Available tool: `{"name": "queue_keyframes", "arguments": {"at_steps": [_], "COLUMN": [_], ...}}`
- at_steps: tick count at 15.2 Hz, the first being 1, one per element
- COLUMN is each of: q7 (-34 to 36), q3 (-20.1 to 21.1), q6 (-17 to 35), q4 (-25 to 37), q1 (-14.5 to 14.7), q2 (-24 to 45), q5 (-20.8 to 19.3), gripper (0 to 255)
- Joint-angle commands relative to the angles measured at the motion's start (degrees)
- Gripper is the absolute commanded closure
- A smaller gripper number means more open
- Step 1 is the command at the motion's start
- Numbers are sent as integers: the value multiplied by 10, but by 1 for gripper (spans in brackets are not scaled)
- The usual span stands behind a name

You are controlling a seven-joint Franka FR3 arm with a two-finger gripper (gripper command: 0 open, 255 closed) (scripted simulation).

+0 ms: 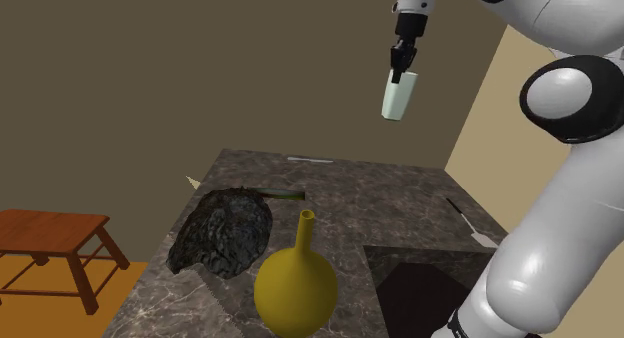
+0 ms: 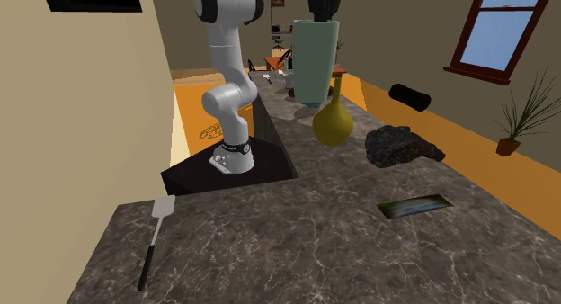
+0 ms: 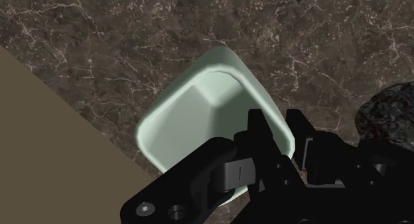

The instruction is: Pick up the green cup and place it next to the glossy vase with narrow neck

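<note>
My gripper [image 1: 403,64] is shut on the rim of a pale green cup [image 1: 398,94], which hangs high above the dark marble counter [image 1: 380,201]. In the wrist view the black fingers [image 3: 265,133] clasp one wall of the cup [image 3: 206,110], whose open mouth faces the camera. In the second exterior view the cup [image 2: 312,64] hangs from the gripper [image 2: 324,5], in front of the vase. The glossy yellow vase [image 1: 295,284] with a narrow neck stands upright at the counter's near part, well below the cup; it also appears as the yellow vase [image 2: 333,122].
A dark rough lump [image 1: 225,231] lies beside the vase, seen too as the lump [image 2: 402,147]. A spatula [image 2: 155,239] and a flat dark tablet [image 2: 414,205] lie on the counter. A wooden stool [image 1: 50,241] stands on the orange floor. The robot stand [image 2: 229,163] sits in a recess.
</note>
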Motion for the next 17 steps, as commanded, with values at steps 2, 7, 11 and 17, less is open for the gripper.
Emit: {"name": "queue_keyframes", "arguments": {"at_steps": [2,7,11,17], "q7": [53,135,198,292], "q3": [29,77,114,169], "q6": [5,9,9,9], "q4": [-38,-78,-95,-96], "q1": [25,58,83,118], "q2": [-34,-69,-83,-84], "q5": [-8,-9,-3,10], "gripper": [255,255,255,255]}}
